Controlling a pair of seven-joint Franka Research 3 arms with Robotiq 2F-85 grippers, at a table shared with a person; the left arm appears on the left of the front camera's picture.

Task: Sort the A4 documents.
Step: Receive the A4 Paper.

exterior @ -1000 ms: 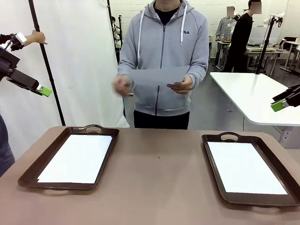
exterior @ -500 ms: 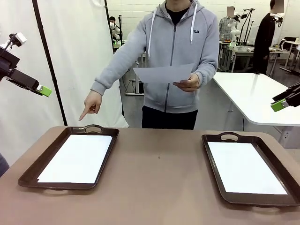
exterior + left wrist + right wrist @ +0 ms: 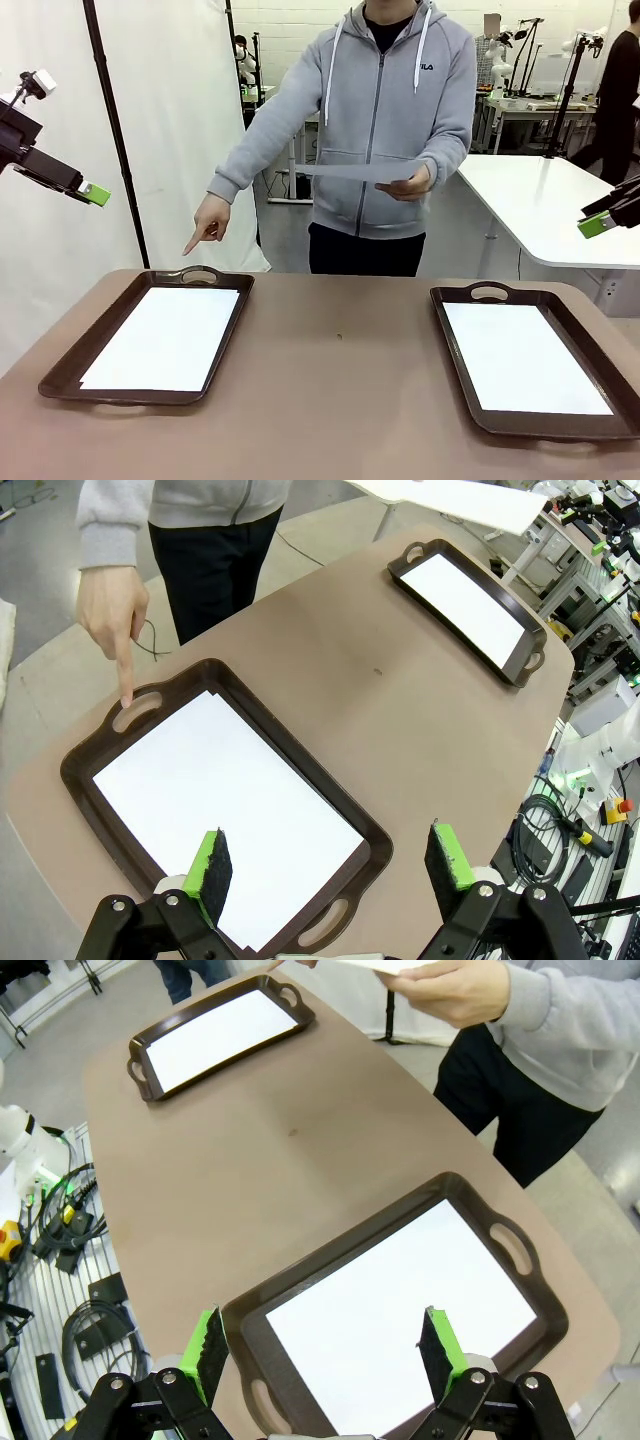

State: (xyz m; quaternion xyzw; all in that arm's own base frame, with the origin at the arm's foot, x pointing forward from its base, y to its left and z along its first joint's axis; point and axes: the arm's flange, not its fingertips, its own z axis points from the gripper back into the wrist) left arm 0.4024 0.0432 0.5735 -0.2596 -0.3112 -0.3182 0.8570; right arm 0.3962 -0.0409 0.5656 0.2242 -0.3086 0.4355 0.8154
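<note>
Paper sheet (image 3: 345, 171) sits in the person's hand (image 3: 405, 184); wrist views show both grippers (image 3: 330, 865) (image 3: 325, 1345) spread wide, grasping nothing, above trays (image 3: 85, 755) (image 3: 545, 1305).

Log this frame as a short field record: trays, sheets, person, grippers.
left tray: holds white sheet
right tray: holds white sheet
person: one hand points down at left tray's far handle; other hand holds a sheet flat at chest height
left gripper: open, raised above left tray
right gripper: open, raised above right tray
</note>
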